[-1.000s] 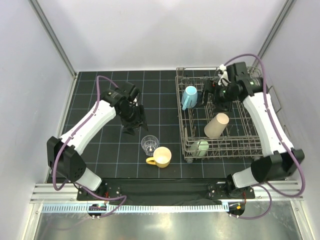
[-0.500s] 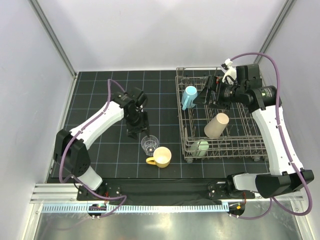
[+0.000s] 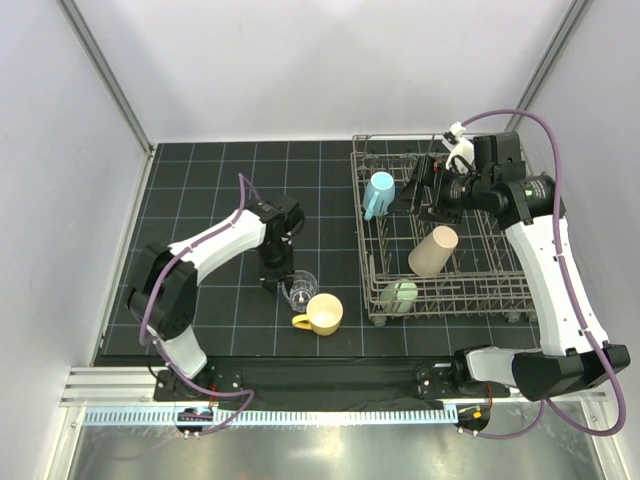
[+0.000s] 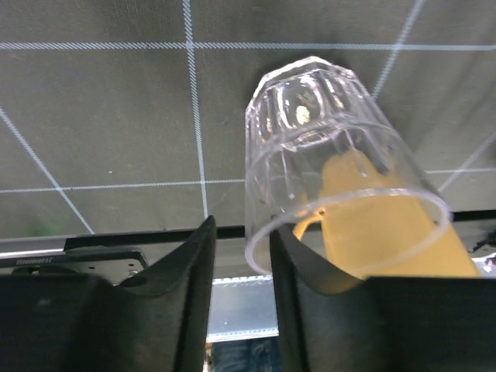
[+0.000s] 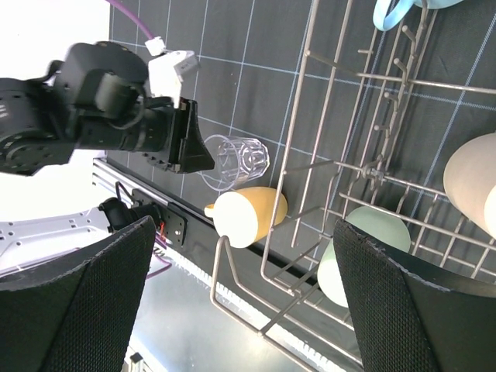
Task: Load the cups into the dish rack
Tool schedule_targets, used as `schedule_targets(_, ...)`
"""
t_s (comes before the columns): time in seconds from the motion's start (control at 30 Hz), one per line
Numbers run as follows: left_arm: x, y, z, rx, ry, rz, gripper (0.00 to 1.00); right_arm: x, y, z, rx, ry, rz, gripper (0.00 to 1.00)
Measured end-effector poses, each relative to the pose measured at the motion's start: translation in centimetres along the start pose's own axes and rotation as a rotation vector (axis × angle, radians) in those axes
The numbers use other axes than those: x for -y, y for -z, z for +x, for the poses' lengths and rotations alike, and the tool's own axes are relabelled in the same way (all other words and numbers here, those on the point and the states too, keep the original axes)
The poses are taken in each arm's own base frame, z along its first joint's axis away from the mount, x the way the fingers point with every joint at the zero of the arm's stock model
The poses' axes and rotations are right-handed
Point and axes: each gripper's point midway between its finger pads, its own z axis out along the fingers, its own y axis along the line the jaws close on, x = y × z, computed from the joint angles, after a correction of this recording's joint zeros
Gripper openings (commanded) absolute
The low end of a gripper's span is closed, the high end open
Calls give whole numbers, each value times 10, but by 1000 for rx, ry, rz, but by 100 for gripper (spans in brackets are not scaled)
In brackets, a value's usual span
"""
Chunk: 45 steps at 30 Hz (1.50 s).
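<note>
Black gridded mat [image 3: 200,170] inside a white-walled enclosure, seen from above with both arm bases at its near edge.

Clear glass [image 3: 299,288] stands upright, mouth up, close to the mat's near edge at about mid-width. The yellow mug [image 3: 325,313] stands just beside it on the near-right side, its handle turned toward the mat's left edge (contact between the two cannot be judged).

Left gripper [image 3: 285,278] reaches down to the glass from the far-left side. In the left wrist view its fingers [image 4: 186,294] straddle the rim: one stands outside the wall, the other is seen through the glass, inside. The gap between them is narrow, and whether they already pinch the wall cannot be told.

Wire rack [image 3: 480,288] fills the right part of the mat. It holds three cups:
- blue cup [image 3: 379,190], tilted among the tines toward the rack's far-left corner
- tan tumbler [image 3: 432,250], lying on its side near the rack's middle
- green cup [image 3: 400,297], at the rack's near-left corner

Right gripper [image 3: 413,192] hangs over the far part of the rack, just right of the blue cup, its fingers spread wide and grasping nothing.
</note>
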Motion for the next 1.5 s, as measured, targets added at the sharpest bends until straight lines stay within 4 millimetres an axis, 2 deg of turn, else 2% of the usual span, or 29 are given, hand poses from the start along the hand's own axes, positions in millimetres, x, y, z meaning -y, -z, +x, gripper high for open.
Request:
schedule_targets(0.1, -3, -9, 4, -17, -6, -12, 16, 0, 1, 1, -1, 0, 2, 95)
schedule_targets(0.17, -4, -13, 5, -23, -7, -13, 0, 0, 2, 2, -1, -1, 4, 95)
schedule_targets(0.33, -1, -11, 2, -11, -19, -3, 0, 0, 3, 3, -5, 1, 5, 95)
schedule_targets(0.43, -1, 2, -3, 11, -25, -22, 0, 0, 4, 4, -12, 3, 7, 95)
schedule_targets(0.5, 6, 24, -15, 60, -33, -11, 0, -2, 6, 4, -15, 11, 5, 96)
schedule_targets(0.57, 19, 56, -30, 148, -37, 42, 0, -7, 10, 0, -13, 28, -9, 96)
schedule_targets(0.63, 33, 102, -44, 256, -28, 129, 0, -15, 13, -4, -11, 43, -41, 97)
schedule_targets(0.7, 48, 156, -54, 382, -15, 262, 0, -25, 16, -6, -10, 54, -81, 98)
schedule_targets(0.77, 58, 210, -54, 497, 2, 422, 0, -37, 18, -6, -16, 63, -143, 99)
schedule_targets(0.83, 66, 252, -44, 574, 15, 592, 0, -51, 19, -5, -24, 72, -210, 100)
schedule_targets(0.93, 86, 299, -26, 626, 20, 878, 0, -83, 20, 0, -47, 108, -334, 100)
schedule_targets(1.0, 101, 317, -17, 615, 16, 1048, 0, -106, 24, 5, -61, 142, -420, 100)
schedule_targets(1.1, 118, 329, -14, 558, 12, 1199, 0, -136, 31, 5, -52, 183, -530, 100)
schedule_targets(1.23, 132, 334, -19, 495, 22, 1298, 0, -158, 40, -7, -10, 200, -624, 100)
schedule_targets(1.4, 139, 357, -12, 478, -7, 1435, 0, -180, 53, -21, 41, 218, -724, 100)
schedule_targets(1.5, 140, 364, -7, 459, -19, 1493, 0, -188, 59, -26, 61, 224, -763, 100)
